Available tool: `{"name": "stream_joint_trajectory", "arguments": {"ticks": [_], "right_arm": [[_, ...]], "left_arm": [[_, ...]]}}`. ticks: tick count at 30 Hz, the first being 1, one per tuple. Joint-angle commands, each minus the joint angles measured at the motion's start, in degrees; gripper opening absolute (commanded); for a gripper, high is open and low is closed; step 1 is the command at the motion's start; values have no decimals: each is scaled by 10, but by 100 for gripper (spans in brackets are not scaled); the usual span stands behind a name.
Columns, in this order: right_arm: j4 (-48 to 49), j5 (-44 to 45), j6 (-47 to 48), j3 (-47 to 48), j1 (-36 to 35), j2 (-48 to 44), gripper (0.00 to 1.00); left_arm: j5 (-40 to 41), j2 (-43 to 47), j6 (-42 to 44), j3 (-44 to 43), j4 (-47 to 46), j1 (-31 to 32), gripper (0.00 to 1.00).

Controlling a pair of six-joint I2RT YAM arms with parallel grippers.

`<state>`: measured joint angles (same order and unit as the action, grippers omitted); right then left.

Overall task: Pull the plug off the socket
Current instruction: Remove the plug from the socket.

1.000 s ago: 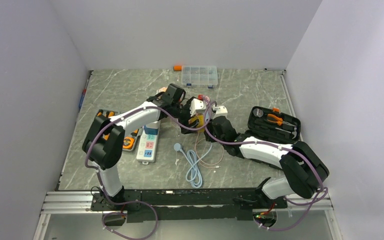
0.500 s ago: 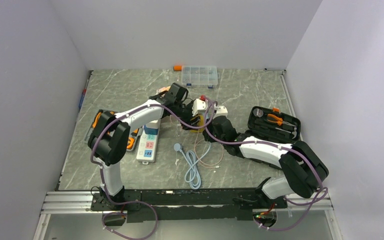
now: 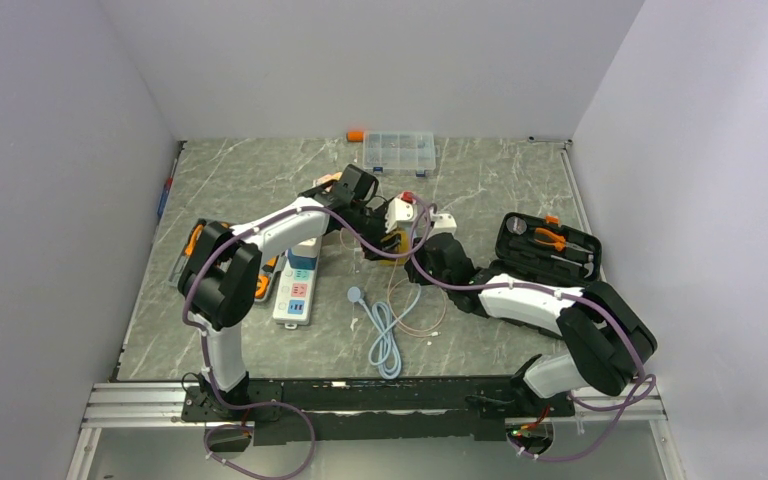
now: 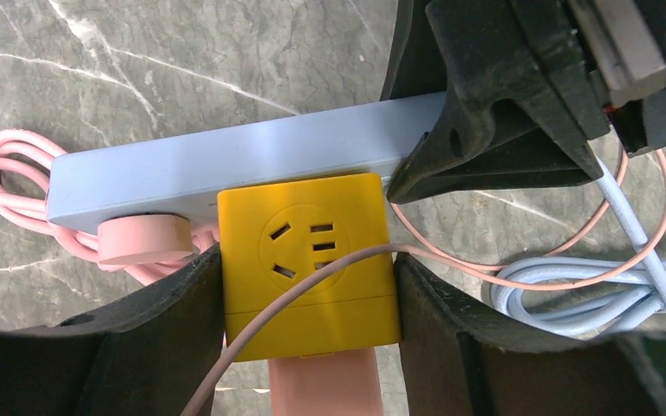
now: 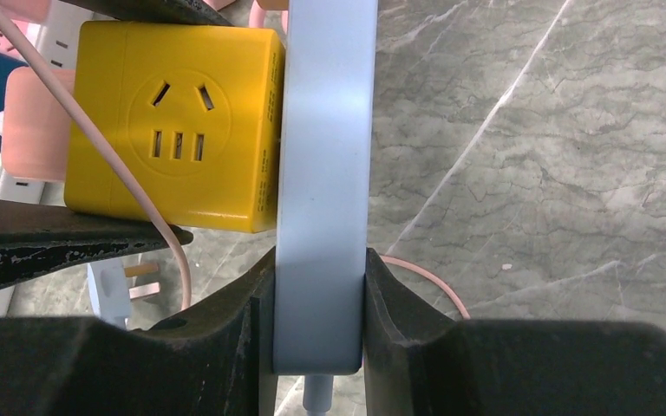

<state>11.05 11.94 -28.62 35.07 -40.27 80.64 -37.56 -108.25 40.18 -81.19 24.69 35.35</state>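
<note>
A yellow cube plug (image 4: 312, 251) with outlet slots sits plugged against a pale blue power bar (image 5: 325, 130). My left gripper (image 4: 308, 290) is shut on the cube's two sides. My right gripper (image 5: 321, 303) is shut on the bar near its cord end. In the top view both grippers meet mid-table, the left (image 3: 385, 240) and the right (image 3: 418, 252), holding the bar (image 3: 398, 213) above the table. A round pink plug (image 4: 145, 240) also sits in the bar. The long white socket strip (image 3: 295, 290) with pastel faces lies flat at the left, untouched.
A thin pink cord (image 4: 520, 277) drapes across the cube. A coiled light blue cable (image 3: 388, 335) lies in front. An open black tool case (image 3: 548, 245) stands at the right, a clear parts box (image 3: 398, 152) at the back, and an orange tool (image 3: 257, 285) beside the strip.
My left arm's elbow has swung a little to the right and the held bar has barely moved. My left gripper has closed on the cube, my right grip is unchanged and the cube still sits against the bar.
</note>
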Motion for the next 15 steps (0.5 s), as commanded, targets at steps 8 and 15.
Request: {"name": "stream_joint_trajectory", "arguments": {"ticks": [8, 15], "right_arm": [[20, 134, -11, 6, 4, 31, 0], [-23, 184, -31, 15, 8, 57, 0]], "left_arm": [[26, 3, 76, -24, 121, -31, 0], [39, 31, 87, 18, 117, -49, 0]]}}
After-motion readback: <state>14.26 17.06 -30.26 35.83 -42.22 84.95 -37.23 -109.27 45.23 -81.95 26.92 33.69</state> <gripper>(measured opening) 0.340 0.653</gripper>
